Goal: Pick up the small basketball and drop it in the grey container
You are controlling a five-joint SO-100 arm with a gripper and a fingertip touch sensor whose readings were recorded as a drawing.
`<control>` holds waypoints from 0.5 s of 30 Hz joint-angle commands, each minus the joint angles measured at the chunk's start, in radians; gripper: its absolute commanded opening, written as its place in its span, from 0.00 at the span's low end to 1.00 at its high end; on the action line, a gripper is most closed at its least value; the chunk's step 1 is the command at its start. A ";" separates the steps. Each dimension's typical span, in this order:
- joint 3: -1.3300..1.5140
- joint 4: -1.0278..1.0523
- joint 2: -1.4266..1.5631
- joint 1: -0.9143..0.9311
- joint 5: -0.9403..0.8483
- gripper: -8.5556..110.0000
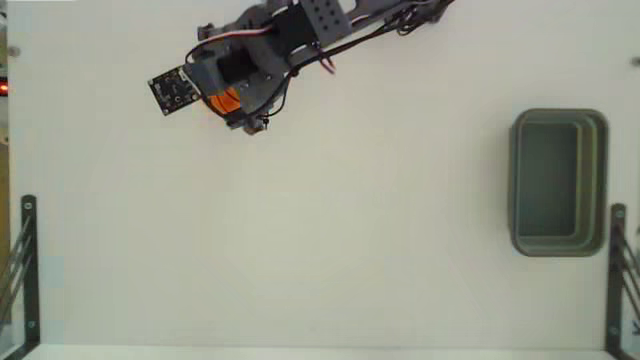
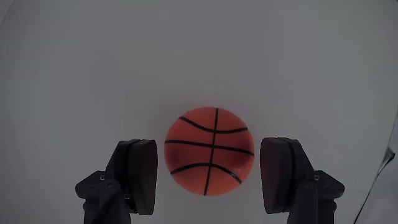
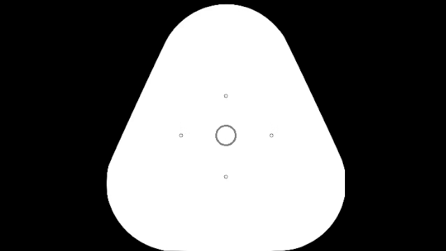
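Ball: orange ball (image 2: 209, 151) with thin black seams, resting on the white table (image 1: 320, 250). In the wrist view it sits between the two fingers, low in the picture. In the fixed view only an orange sliver (image 1: 225, 101) shows under the arm's head, upper left of the table.
Gripper: gripper (image 2: 209, 175) spread wide around the ball, not clamped. Left pad (image 2: 142, 174) stands just beside the ball with a thin gap; right pad (image 2: 278, 173) stands about as close. Neither pad touches it.
Arm: arm (image 1: 300, 35) reaches in from the top edge of the fixed view, slanting down and left, head over the ball.
Bin: grey-green bin (image 1: 604, 180) at the right side of the fixed view, well apart from ball and arm. Upright, rounded corners, thick rim, hollow inside.
Table: plain white. Black brackets (image 1: 25, 265) stand at its lower left and lower right edges in the fixed view.
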 commanded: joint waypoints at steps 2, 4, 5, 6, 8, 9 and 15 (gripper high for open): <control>0.017 -0.029 0.035 0.010 0.005 1.00; 0.023 -0.036 0.035 0.010 0.005 1.00; 0.026 -0.038 0.035 0.010 0.005 1.00; 0.029 -0.041 0.035 0.010 0.005 1.00; 0.034 -0.046 0.035 0.010 0.005 1.00; 0.037 -0.049 0.035 0.010 0.005 1.00; 0.052 -0.064 0.036 0.010 0.005 1.00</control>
